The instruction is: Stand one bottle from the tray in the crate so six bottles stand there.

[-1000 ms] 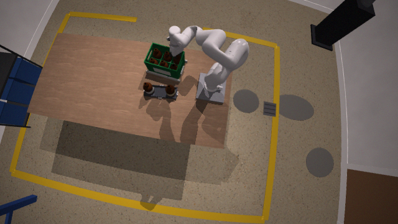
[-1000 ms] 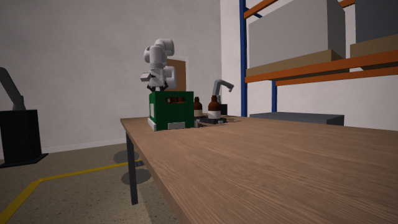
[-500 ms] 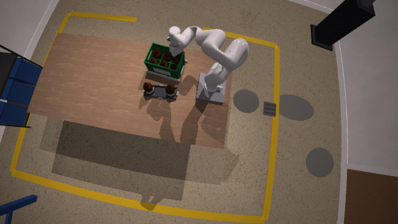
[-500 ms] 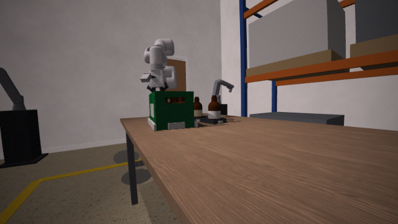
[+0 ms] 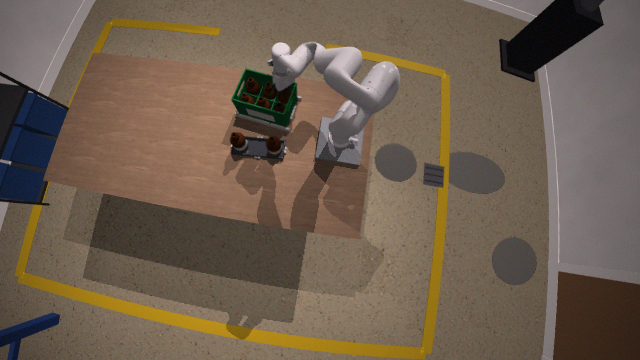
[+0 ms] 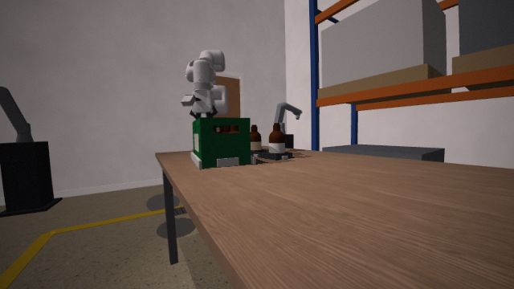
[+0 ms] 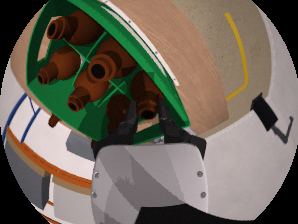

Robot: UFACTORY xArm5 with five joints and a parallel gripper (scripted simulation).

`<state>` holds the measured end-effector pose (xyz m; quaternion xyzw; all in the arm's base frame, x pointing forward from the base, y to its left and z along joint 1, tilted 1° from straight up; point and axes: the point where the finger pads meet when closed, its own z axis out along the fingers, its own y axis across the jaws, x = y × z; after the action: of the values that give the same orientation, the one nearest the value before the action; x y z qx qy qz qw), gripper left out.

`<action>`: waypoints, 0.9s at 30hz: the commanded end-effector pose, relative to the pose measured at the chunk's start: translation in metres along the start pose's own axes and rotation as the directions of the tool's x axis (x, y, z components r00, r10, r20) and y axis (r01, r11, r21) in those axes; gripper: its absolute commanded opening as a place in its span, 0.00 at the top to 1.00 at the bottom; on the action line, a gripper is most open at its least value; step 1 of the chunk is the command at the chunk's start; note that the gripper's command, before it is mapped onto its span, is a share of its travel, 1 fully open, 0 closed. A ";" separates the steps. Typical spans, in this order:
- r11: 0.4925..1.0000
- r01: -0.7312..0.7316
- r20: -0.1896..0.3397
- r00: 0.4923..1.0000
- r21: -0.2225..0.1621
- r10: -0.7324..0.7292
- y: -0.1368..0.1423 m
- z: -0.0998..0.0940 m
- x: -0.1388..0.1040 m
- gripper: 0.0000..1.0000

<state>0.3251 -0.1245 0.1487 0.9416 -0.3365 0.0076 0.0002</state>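
Observation:
The green crate (image 5: 259,114) (image 6: 221,146) (image 7: 152,64) stands on the wooden table behind the dark tray (image 5: 255,148) (image 6: 266,155). Several brown bottles stand in its cells, one of them (image 5: 253,86) at the back left. My gripper (image 5: 283,88) (image 6: 204,113) (image 7: 147,106) reaches down into the crate's right back cell. It is shut on the neck of a brown bottle (image 5: 285,96) (image 7: 144,91) that sits low in that cell. Two bottles stand upright on the tray, the left bottle (image 5: 238,140) (image 6: 255,138) and the right bottle (image 5: 273,144) (image 6: 276,139).
The arm's grey base (image 5: 338,148) stands on the table to the right of the tray. Blue and orange shelving (image 6: 314,72) with boxes rises beyond the table. A yellow line (image 5: 442,165) marks the floor around the table.

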 end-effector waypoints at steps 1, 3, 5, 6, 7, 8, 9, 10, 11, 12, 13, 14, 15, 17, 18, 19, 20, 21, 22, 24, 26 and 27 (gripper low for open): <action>1.000 0.000 0.003 1.000 -0.001 0.000 0.000 0.001 -0.001 1.00; 1.000 0.000 0.003 1.000 -0.001 0.000 0.000 0.001 -0.001 1.00; 1.000 0.000 0.003 1.000 -0.001 0.000 0.000 0.001 -0.001 1.00; 1.000 0.000 0.003 1.000 -0.001 0.000 0.000 0.001 -0.001 1.00; 1.000 0.000 0.003 1.000 -0.001 0.000 0.000 0.001 -0.001 1.00; 1.000 0.000 0.003 1.000 -0.001 0.000 0.000 0.001 -0.001 1.00; 1.000 0.000 0.003 1.000 -0.001 0.000 0.000 0.001 -0.001 1.00; 1.000 0.000 0.003 1.000 -0.001 0.000 0.000 0.001 -0.001 1.00; 1.000 0.000 0.003 1.000 -0.001 0.000 0.000 0.001 -0.001 1.00; 1.000 0.000 0.003 1.000 -0.001 0.000 0.000 0.001 -0.001 1.00; 1.000 0.000 0.003 1.000 -0.001 0.000 0.000 0.001 -0.001 0.35; 1.000 0.000 0.003 1.000 -0.001 0.000 0.000 0.001 -0.001 0.35; 1.000 0.000 0.003 1.000 -0.001 0.000 0.000 0.001 -0.001 0.35; 1.000 0.000 0.003 1.000 -0.001 0.000 0.000 0.001 -0.001 0.35; 1.000 0.000 0.003 1.000 -0.001 0.000 0.000 0.001 -0.001 0.35; 1.000 0.000 0.003 1.000 -0.001 0.000 0.000 0.001 -0.001 0.35; 1.000 0.000 0.003 1.000 -0.001 0.000 0.000 0.001 -0.001 0.35; 1.000 0.000 0.003 1.000 -0.001 0.000 0.000 0.001 -0.001 0.35; 1.000 0.000 0.003 1.000 -0.001 0.000 0.000 0.001 -0.001 0.35; 1.000 0.000 0.003 1.000 -0.001 0.000 0.000 0.001 -0.001 0.35; 1.000 0.000 0.003 1.000 -0.001 0.000 0.000 0.001 -0.001 0.35; 1.000 0.000 0.003 1.000 -0.001 0.000 0.000 0.001 -0.001 0.35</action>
<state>0.3229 -0.1236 0.1458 0.9417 -0.3365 0.0036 0.0001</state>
